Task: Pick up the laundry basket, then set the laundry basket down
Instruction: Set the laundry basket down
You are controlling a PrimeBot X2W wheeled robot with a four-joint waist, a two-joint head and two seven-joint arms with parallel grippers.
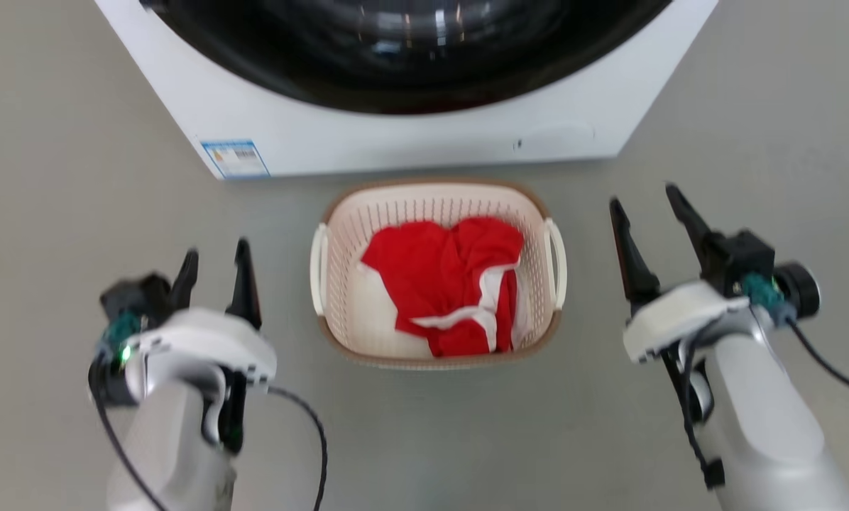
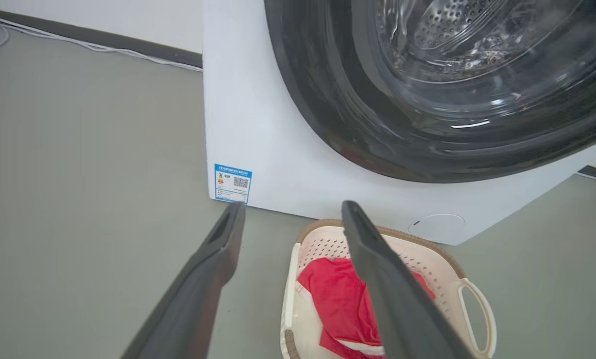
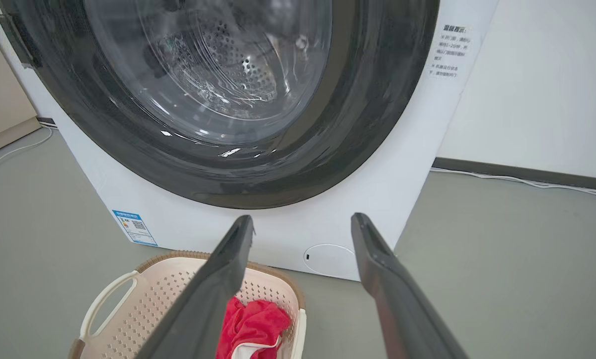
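Here one laundry basket [image 1: 424, 209] with one red garment [image 1: 439, 277] sits between left gripper [image 1: 216, 248] and right gripper [image 1: 643, 195], both spread wide, empty

laundry basket [image 1: 396, 213]: small, cream-white perforated plastic, rounded-rectangular, with a brown woven-look rim and a white loop handle on each side. it stood upright on the grey floor [image 1: 55, 177], just in front of the base of the white washer [image 1: 396, 142], centred below its dark round door. it held a crumpled red garment [image 1: 439, 277] with white trim, lying toward the right; the pale bottom showed bare at the left.
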